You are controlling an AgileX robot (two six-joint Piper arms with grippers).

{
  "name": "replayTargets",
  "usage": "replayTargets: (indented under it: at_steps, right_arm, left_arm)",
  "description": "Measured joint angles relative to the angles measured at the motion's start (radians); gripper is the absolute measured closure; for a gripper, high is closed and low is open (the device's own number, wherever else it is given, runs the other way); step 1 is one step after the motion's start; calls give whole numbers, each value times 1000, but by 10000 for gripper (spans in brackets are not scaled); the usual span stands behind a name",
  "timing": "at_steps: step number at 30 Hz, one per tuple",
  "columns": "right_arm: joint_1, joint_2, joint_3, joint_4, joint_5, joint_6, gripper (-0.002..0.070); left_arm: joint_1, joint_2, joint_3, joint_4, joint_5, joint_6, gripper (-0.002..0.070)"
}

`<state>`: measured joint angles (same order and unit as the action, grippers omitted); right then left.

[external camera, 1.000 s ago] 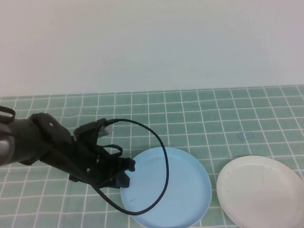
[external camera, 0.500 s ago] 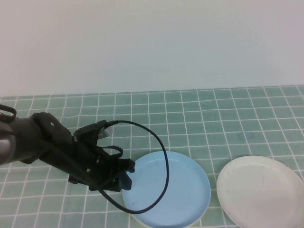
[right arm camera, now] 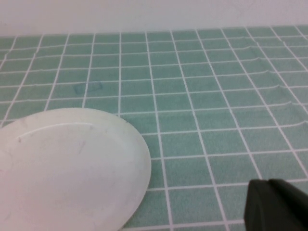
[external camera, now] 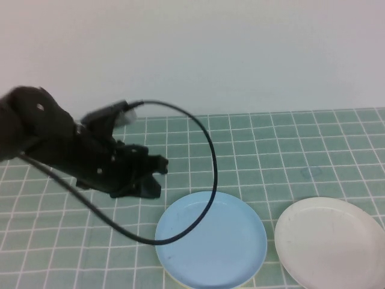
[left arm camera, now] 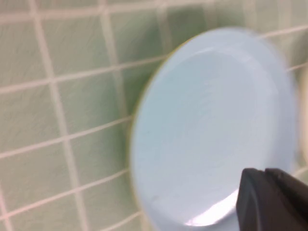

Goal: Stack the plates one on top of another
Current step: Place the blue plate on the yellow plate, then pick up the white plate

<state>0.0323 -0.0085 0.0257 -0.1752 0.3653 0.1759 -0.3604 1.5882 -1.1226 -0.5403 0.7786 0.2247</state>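
Green tiled cloth (external camera: 289, 144) covers the table, white grid lines throughout, with a plain pale wall behind. Light blue plate (external camera: 210, 241) lies flat near the front edge, about centre. A thin yellow rim (external camera: 174, 278) shows under its near-left edge, so the blue plate sits on top of the yellow one. White plate (external camera: 331, 241) lies flat on the cloth just to the right of that pair, with a narrow gap between them, not stacked.

Left gripper (external camera: 157, 168) hangs above the cloth behind and to the left of the blue plate, clear of its rim; jaws closed, holding nothing. A black cable (external camera: 207, 150) loops from the arm out over the blue plate. In the left wrist view the blue plate (left arm camera: 211, 130) fills a good part of the frame below the fingertips.

Right gripper is outside the high view; only a dark corner (right arm camera: 276, 204) of it shows in its own wrist view, near the white plate (right arm camera: 67, 168). Jaws closed, nothing held.
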Motion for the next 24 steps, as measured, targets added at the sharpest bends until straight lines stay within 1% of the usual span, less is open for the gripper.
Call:
replayTargets:
  at_steps: [6, 11, 13, 15, 19, 20, 22, 24]
  right_arm:
    - [0, 0, 0, 0, 0, 0, 678]
    - [0, 0, 0, 0, 0, 0, 678]
    - [0, 0, 0, 0, 0, 0, 678]
    - [0, 0, 0, 0, 0, 0, 678]
    - [0, 0, 0, 0, 0, 0, 678]
    - [0, 0, 0, 0, 0, 0, 678]
    - [0, 0, 0, 0, 0, 0, 678]
    - [0, 0, 0, 0, 0, 0, 678]
  left_arm:
    - [-89, -213, 0, 25, -7, -71, 675]
    - [-203, -380, 66, 39, -56, -133, 675]
    - [-254, -428, 101, 41, -84, -134, 675]
    - [-290, -462, 125, 43, -67, -132, 675]
    - [-309, -478, 128, 40, 91, -130, 675]
    - [-309, -478, 128, 59, 91, -130, 675]
    - [-309, -476, 130, 124, 7, -130, 675]
    - [-309, -476, 130, 196, -137, -130, 675]
